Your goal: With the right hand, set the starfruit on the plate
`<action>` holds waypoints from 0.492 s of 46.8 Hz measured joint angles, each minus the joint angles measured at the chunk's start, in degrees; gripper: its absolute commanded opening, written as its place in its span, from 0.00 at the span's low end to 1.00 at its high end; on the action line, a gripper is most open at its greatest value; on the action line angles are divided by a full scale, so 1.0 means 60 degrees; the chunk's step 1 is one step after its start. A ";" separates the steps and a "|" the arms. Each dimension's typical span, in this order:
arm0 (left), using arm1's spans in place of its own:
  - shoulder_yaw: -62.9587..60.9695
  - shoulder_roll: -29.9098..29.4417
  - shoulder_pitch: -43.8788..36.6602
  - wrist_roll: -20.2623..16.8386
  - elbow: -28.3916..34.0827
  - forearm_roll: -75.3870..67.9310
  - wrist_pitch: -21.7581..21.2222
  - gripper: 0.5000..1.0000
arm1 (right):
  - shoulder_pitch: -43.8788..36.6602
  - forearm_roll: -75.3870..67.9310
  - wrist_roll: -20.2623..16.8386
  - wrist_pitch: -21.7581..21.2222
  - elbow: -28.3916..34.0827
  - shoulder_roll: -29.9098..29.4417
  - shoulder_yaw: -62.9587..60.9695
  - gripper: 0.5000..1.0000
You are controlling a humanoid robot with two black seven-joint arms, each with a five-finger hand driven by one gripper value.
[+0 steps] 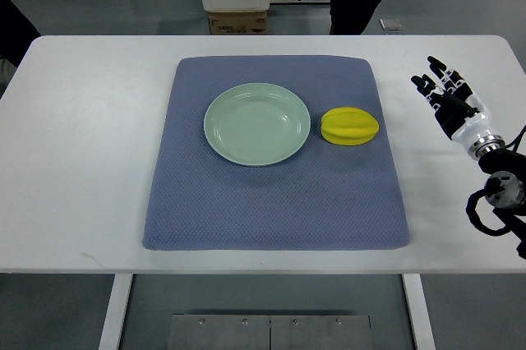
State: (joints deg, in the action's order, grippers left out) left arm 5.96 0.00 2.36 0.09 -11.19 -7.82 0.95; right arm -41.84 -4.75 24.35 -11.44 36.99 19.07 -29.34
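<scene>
Approach step, nothing grasped: the black-and-white right hand (448, 97) hovers with fingers spread and empty, the ridged yellow starfruit (350, 126) well to its left, just beside the pale green round plate (257, 123), so the next move calls for a leftward reach and grasp.

yellow starfruit (350, 126) – just right of empty green plate (257, 124)

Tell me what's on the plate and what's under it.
Nothing is on the plate; the starfruit lies beside it. Under both lies a blue mat, spread on the white table. The patch of mat directly under the plate is covered.
</scene>
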 measured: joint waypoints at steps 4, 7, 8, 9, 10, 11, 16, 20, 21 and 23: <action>0.0002 0.0000 -0.0002 0.0000 0.0001 0.0002 0.0000 1.00 | 0.0001 0.0000 0.0000 0.0000 0.0001 -0.0001 0.0001 1.00; 0.0004 0.0000 0.0003 -0.0001 0.0000 0.0003 0.0000 1.00 | 0.0001 0.0000 0.0000 -0.0001 0.0001 -0.0002 0.0003 1.00; 0.0004 0.0000 0.0001 -0.0001 0.0001 0.0003 0.0000 1.00 | 0.0001 0.0000 0.0000 -0.0002 0.0001 -0.0004 0.0004 1.00; 0.0003 0.0000 0.0000 0.0000 0.0001 0.0002 0.0000 1.00 | 0.0001 0.0000 0.0000 -0.0004 0.0001 -0.0007 0.0006 1.00; 0.0003 0.0000 0.0000 0.0000 0.0001 0.0003 0.0000 1.00 | 0.0002 0.0000 0.0000 -0.0004 0.0001 -0.0009 0.0008 1.00; 0.0004 0.0000 0.0001 -0.0001 0.0001 0.0003 0.0000 1.00 | 0.0007 0.0000 0.0000 -0.0004 0.0001 -0.0009 0.0009 1.00; 0.0004 0.0000 -0.0004 0.0002 0.0003 0.0002 0.0009 1.00 | 0.0014 0.0000 0.0000 -0.0003 0.0002 -0.0013 0.0012 1.00; 0.0003 0.0000 -0.0007 0.0012 0.0004 0.0002 0.0016 1.00 | 0.0015 0.0000 0.0001 -0.0001 0.0002 -0.0013 0.0012 1.00; 0.0003 0.0000 -0.0006 0.0013 0.0005 0.0002 0.0017 1.00 | 0.0015 0.0000 0.0001 -0.0001 0.0002 -0.0013 0.0012 1.00; 0.0004 0.0000 0.0000 0.0014 0.0005 0.0002 0.0018 1.00 | 0.0015 0.0000 0.0001 0.0000 0.0003 -0.0014 0.0012 1.00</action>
State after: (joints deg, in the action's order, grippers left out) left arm 5.98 0.00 2.36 0.18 -11.16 -7.81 1.06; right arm -41.75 -4.75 24.35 -11.44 37.00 18.98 -29.27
